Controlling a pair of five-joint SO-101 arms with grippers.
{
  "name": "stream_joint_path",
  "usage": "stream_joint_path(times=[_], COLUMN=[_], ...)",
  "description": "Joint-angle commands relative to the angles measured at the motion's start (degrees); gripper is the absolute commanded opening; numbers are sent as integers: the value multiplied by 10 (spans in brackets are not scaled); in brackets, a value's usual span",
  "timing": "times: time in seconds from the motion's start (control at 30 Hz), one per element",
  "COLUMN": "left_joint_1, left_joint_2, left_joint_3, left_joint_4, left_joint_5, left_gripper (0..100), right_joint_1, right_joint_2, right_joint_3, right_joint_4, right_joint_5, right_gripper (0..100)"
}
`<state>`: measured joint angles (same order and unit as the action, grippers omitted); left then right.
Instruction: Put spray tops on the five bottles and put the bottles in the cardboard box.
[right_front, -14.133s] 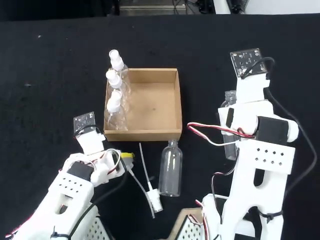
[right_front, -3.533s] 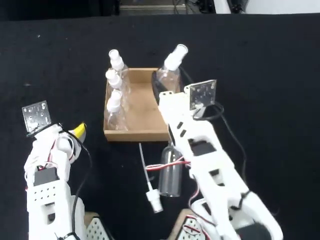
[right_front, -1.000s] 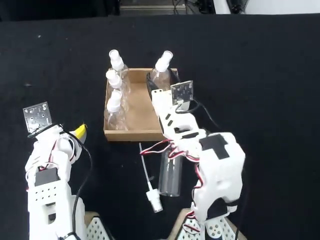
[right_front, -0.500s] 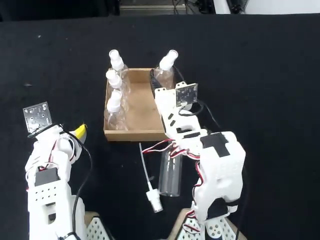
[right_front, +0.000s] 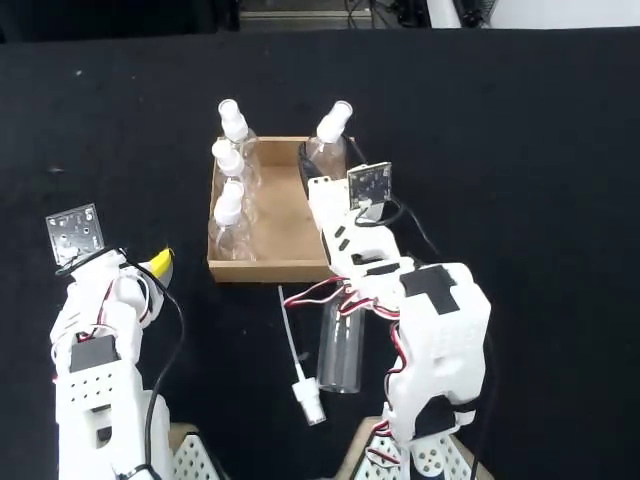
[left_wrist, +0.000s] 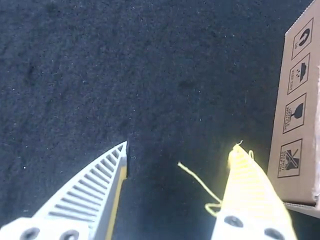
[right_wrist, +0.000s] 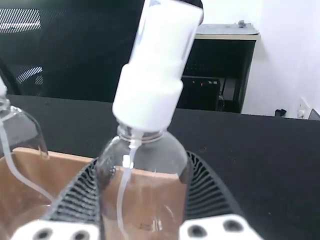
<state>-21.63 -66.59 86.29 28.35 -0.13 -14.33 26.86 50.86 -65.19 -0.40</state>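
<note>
Clamping a capped bottle (right_front: 322, 152), the right gripper (right_front: 325, 170) has its fingers closed partway around the clear body, at the far corner of the cardboard box (right_front: 265, 268) on the right arm's side. The bottle tilts, with its white spray top (right_front: 336, 118) leaning up and away from the arm. I cannot tell whether its base sits on the box floor.

The right wrist view shows the same grasp close up. Both ribbed black fingers (right_wrist: 75, 192) of the right gripper (right_wrist: 140, 192) press the bottle (right_wrist: 142, 170), the dip tube is visible inside it, and the box wall (right_wrist: 30, 165) is behind. That view also takes in the room behind: a dark cabinet (right_wrist: 220, 75) and a white wall (right_wrist: 287, 55).

The left wrist view shows the box's outer wall (left_wrist: 300, 100) with four framed handling pictograms, which the high view hides. The left gripper (left_wrist: 180, 150) is spread wide and holds nothing; a loose yellow thread (left_wrist: 200, 185) hangs off one finger.

In the high view the left arm is folded back near the worktop's (right_front: 520, 130) front, with the left gripper (right_front: 160, 265) well apart from the box. The right arm stretches forward over the box's near wall.

Three capped bottles (right_front: 230, 205) stand in a row along the box wall on the left arm's side. An uncapped bottle (right_front: 342, 345) lies on the worktop in front of the box, partly under the right arm. A loose spray top (right_front: 308, 400) with its long tube lies just beside that bottle.
</note>
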Motion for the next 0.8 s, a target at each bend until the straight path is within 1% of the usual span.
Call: stream_joint_path(times=[0.0,0.17,0.3,0.37,0.57,0.77], left_joint_1=[8,8,8,8,8,8], left_joint_2=[-9,-9,-9,-9,-9,-9], left_joint_3=[-6,-6,-6,-6,-6,-6], left_joint_4=[-13,-13,-13,-13,-13,-13], left_joint_5=[-6,-6,-7,-7,-7,-7], left_gripper=[288,288,288,288,288,288], right_joint_1=[6,6,2,-4,-6,-4], right_joint_2=[-1,-1,0,0,0,-1], right_joint_3=[-24,-24,-22,-20,-13,-15], right_joint_4=[6,6,7,7,3,3], right_joint_5=[5,5,4,4,4,4], right_gripper=[16,29,145,175,158,165])
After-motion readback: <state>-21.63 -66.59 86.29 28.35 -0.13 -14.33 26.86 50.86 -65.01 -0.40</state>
